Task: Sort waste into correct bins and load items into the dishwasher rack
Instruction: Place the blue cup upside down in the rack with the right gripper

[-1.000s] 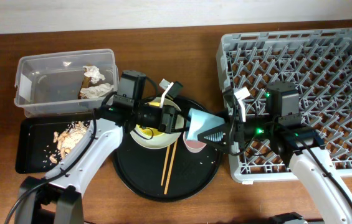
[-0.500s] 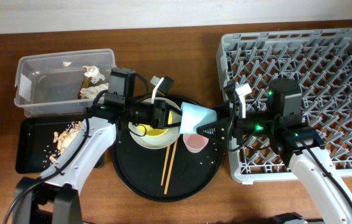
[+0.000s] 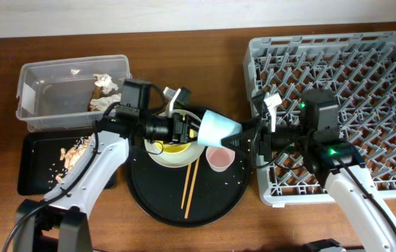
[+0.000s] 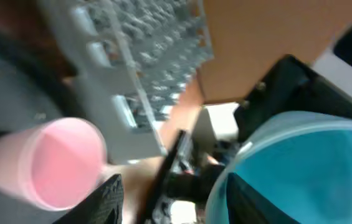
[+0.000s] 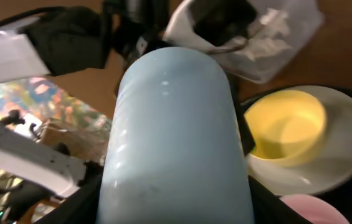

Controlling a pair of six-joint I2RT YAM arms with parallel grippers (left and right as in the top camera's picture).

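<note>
Tabletop [image 3: 183,42]; blue cup [image 4: 300,168] interior: L-wrist only

Blue cup [image 3: 215,127] is off the surface, tipped on its side over the plate's right edge, mouth facing left. Pink cup [image 3: 220,158] stands upright on the round tray [image 3: 155,203], just below it. Yellow bowl [image 3: 175,147] sits in the pale plate [image 3: 172,163]. The chopsticks [image 3: 188,185] lie nearly parallel, running from the plate's rim. The clear tub [image 3: 22,98] holds white tissue [image 3: 105,82] and a brown wrapper scrap [image 3: 95,93] at its right end. The black tray [image 3: 40,173] below the tub holds beige noodle scraps [image 3: 75,155]. The grey pegged rack [image 3: 366,70] is on the right.
</note>
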